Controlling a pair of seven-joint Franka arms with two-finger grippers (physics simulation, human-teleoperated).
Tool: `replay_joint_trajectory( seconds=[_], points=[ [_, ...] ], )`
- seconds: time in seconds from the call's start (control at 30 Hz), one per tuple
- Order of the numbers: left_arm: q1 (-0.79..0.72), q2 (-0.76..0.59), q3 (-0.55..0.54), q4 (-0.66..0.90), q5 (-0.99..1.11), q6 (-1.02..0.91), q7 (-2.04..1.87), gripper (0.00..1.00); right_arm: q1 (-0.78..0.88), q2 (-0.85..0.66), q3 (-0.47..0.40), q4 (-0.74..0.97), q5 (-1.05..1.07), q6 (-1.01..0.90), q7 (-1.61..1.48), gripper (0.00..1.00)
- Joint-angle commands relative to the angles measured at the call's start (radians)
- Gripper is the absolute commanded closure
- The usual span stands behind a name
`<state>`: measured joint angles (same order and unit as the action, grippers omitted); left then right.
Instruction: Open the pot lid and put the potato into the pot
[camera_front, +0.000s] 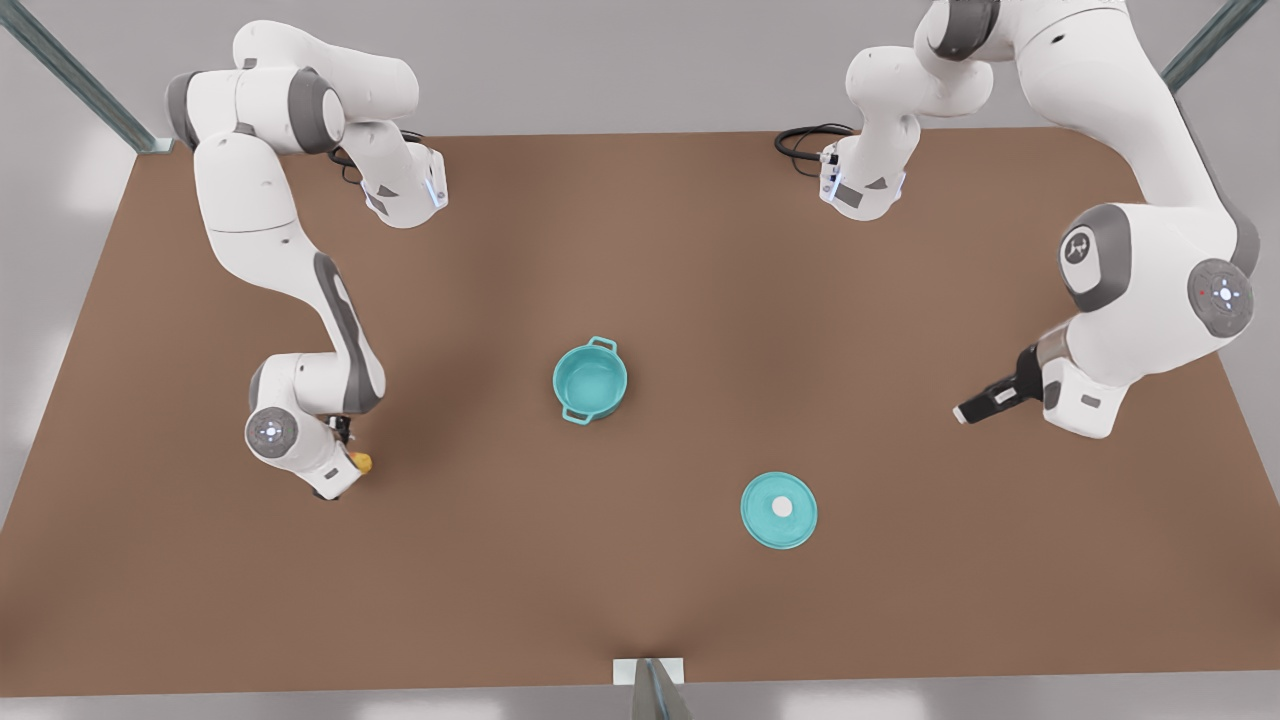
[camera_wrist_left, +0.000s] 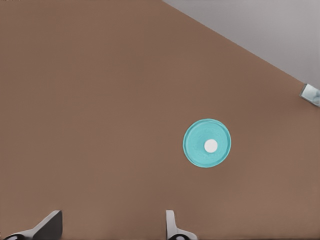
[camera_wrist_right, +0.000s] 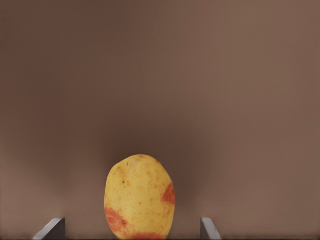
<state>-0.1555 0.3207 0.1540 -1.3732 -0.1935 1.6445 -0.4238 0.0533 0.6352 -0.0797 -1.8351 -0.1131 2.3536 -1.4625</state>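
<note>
The teal pot (camera_front: 590, 380) stands uncovered and empty in the middle of the table. Its lid (camera_front: 779, 510), a flat teal disc with a white knob, lies flat on the table nearer the front edge; the left wrist view has the lid (camera_wrist_left: 197, 145) well ahead of the fingers. My left gripper (camera_front: 966, 412), on the front view's right, hangs open and empty (camera_wrist_left: 109, 229), off to the side of the lid. The potato (camera_front: 361, 462) lies on the table at the front view's left. My right gripper (camera_wrist_right: 131, 231) is low over it, open, fingers either side of the potato (camera_wrist_right: 139, 192).
The brown table (camera_front: 640, 250) ends in a grey floor on all sides. A small metal post (camera_front: 648, 680) stands at the middle of the front edge. The arms' bases and black cables (camera_front: 805, 140) sit along the far edge.
</note>
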Motion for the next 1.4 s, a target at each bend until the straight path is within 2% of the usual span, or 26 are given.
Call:
replay_joint_trajectory(
  seconds=[0.0,0.13,0.2,0.27,0.43,0.53,0.57,0.67,0.73,1.07,1.37],
  points=[
    [0.001,0.015,0.001,0.006,-0.003,-0.022,0.359,0.00,-0.001,-0.002,0.001,0.000,0.001,0.000,-0.064,0.00],
    [-0.007,0.012,-0.004,-0.017,-0.015,-0.166,0.358,0.00,0.016,0.000,0.008,0.000,0.012,0.000,-0.058,0.00],
    [-0.006,0.001,-0.001,-0.044,-0.057,-0.161,0.349,0.00,0.023,0.001,0.008,0.000,0.012,0.000,-0.052,0.00],
    [-0.007,-0.051,-0.002,-0.135,-0.066,-0.097,0.349,0.00,0.025,0.003,0.008,0.002,0.012,0.001,-0.052,0.00],
    [-0.007,-0.049,-0.002,-0.144,-0.066,-0.123,0.335,0.00,0.029,0.024,0.008,0.008,0.010,0.027,-0.052,0.02],
    [-0.007,-0.051,-0.002,-0.153,-0.064,-0.130,0.333,0.00,0.033,0.024,0.008,0.011,0.010,0.029,-0.053,0.09],
    [-0.007,-0.052,-0.002,-0.159,-0.066,-0.132,0.333,0.00,0.033,0.024,0.008,0.013,0.010,0.029,-0.058,0.13],
    [-0.007,-0.054,-0.002,-0.161,-0.064,-0.132,0.333,0.00,0.039,0.024,0.009,0.013,0.010,0.027,-0.064,0.37],
    [-0.007,-0.052,-0.004,-0.161,-0.064,-0.132,0.332,0.00,0.039,0.023,0.009,0.013,0.010,0.026,-0.065,0.41],
    [-0.022,-0.051,-0.005,-0.159,-0.058,-0.127,0.307,0.00,0.040,-0.008,0.009,0.011,0.012,0.013,-0.101,0.48],
    [-0.022,-0.052,-0.004,-0.149,-0.055,-0.097,0.307,0.00,0.049,-0.072,0.086,0.011,0.013,-0.042,-0.111,0.48]
  ],
)
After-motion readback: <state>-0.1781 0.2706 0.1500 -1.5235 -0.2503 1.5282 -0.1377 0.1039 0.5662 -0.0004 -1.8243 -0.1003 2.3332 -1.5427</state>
